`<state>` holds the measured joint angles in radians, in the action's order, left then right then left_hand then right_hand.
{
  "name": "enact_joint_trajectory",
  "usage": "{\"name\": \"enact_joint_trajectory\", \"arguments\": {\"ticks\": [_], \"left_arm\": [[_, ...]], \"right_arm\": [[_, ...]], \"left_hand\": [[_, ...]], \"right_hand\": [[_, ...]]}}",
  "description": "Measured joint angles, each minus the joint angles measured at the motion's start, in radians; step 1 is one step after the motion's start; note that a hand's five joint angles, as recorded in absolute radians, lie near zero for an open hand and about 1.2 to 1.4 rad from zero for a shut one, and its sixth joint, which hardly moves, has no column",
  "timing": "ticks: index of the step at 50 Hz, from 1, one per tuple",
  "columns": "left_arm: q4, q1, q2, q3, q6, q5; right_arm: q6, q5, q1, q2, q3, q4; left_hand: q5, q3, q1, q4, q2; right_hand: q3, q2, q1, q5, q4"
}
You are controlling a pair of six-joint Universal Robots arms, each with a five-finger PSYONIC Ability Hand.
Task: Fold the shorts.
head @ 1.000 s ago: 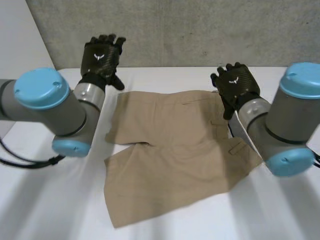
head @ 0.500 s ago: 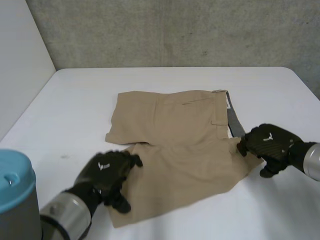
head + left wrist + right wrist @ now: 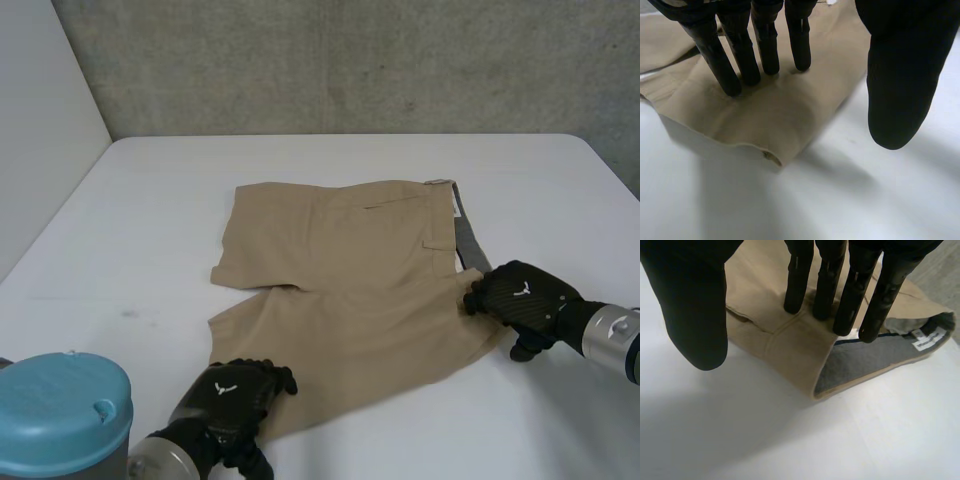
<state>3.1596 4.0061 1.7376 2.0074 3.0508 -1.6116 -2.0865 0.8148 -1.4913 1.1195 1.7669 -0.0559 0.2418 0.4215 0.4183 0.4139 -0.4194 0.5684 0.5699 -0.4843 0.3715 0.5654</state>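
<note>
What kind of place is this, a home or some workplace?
Probably a robotics lab or test room, not a home: a bare concrete wall, a plain white table with beige shorts, and a left robot hand and right robot hand resting on them.

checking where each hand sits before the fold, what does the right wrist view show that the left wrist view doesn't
Right wrist view: the right hand, fingers straight, fingertips on the waistband of the shorts, beside its open end with grey lining and a white label.
Left wrist view: the left hand, fingers straight, fingertips on a leg of the shorts near its hem corner.
Both: the tan shorts on the white table, and a thumb held off the cloth above the table.
</note>
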Motion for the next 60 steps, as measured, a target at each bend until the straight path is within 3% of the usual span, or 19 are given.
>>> {"name": "enact_joint_trajectory", "arguments": {"ticks": [16,20,23,32,40,50,51,55,60], "left_arm": [[0.100,0.003,0.068,-0.019,0.016,-0.081],[0.103,0.009,0.088,-0.030,0.020,-0.082],[0.106,0.019,0.096,-0.037,0.022,-0.081],[0.161,0.036,0.104,-0.043,0.044,-0.084],[0.235,0.038,0.127,-0.042,0.113,-0.108],[0.284,0.046,0.154,-0.047,0.141,-0.116],[0.288,0.051,0.157,-0.049,0.140,-0.116],[0.292,0.059,0.160,-0.052,0.139,-0.113],[0.290,0.066,0.154,-0.057,0.139,-0.110]], "right_arm": [[-0.041,0.040,-0.053,-0.058,-0.070,0.047],[-0.040,0.063,-0.061,-0.082,-0.089,0.054],[-0.043,0.071,-0.066,-0.089,-0.099,0.066],[-0.149,0.078,-0.082,-0.062,-0.101,0.081],[-0.247,0.078,-0.100,-0.015,-0.077,0.081],[-0.265,0.118,-0.116,-0.008,-0.070,0.080],[-0.274,0.135,-0.119,-0.008,-0.070,0.080],[-0.304,0.177,-0.132,-0.004,-0.070,0.077],[-0.342,0.216,-0.153,0.016,-0.065,0.066]], "left_hand": [[0.000,0.000,0.000,0.000,0.000],[0.000,0.000,0.000,0.000,0.000],[0.000,0.000,0.000,0.000,0.000],[0.006,0.004,0.005,0.005,-0.004],[0.134,0.125,0.141,0.139,-0.131],[0.307,0.310,0.326,0.318,-0.319],[0.469,0.468,0.495,0.480,-0.482],[0.705,0.712,0.715,0.719,-0.718],[0.732,0.765,0.719,0.776,-0.773]], "right_hand": [[0.106,0.087,-0.096,0.100,0.106],[0.288,0.286,-0.213,0.269,0.281],[0.585,0.588,-0.398,0.564,0.593],[0.611,0.609,-0.448,0.612,0.623],[0.618,0.609,-0.461,0.618,0.626],[0.621,0.609,-0.470,0.623,0.626],[0.621,0.609,-0.470,0.623,0.626],[0.621,0.609,-0.470,0.623,0.626],[0.621,0.609,-0.470,0.623,0.626]]}}
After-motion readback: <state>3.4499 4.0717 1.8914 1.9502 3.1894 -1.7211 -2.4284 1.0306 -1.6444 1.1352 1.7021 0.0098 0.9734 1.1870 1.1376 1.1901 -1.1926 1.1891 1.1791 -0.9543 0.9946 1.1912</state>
